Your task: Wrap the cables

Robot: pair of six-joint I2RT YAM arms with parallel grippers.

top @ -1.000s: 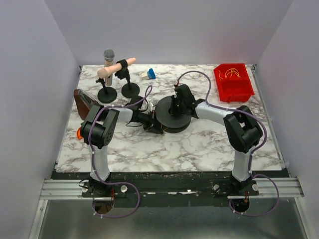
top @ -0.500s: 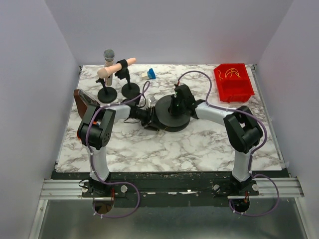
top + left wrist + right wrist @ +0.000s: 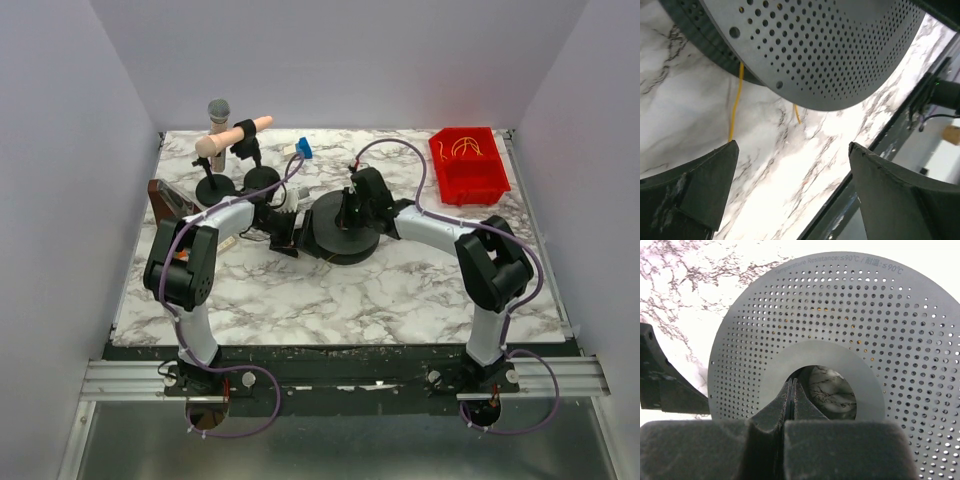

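Observation:
A thin yellow cable (image 3: 735, 102) hangs from under the rim of a grey perforated spool (image 3: 815, 45) down to the marble table, and a second short strand (image 3: 797, 114) shows beside it. My left gripper (image 3: 792, 150) is open just left of the spool (image 3: 340, 228), with only table between its fingers (image 3: 700, 185). The cable passes behind the left finger's tip. My right gripper (image 3: 792, 385) is shut, its tips poking into the spool's centre hole (image 3: 827, 390) with nothing seen between them. More yellow cables (image 3: 465, 147) lie in a red bin (image 3: 467, 170).
A microphone and a peach-coloured rod on black stands (image 3: 232, 137) stand at the back left, close behind my left arm. A small blue and white object (image 3: 298, 150) lies near them. A brown object (image 3: 165, 200) leans at the table's left edge. The red bin sits at the back right corner.
My left gripper has gone from shut to wide open and drawn back left from the spool, its elbow swinging left. The right arm has stayed on the spool's hub.

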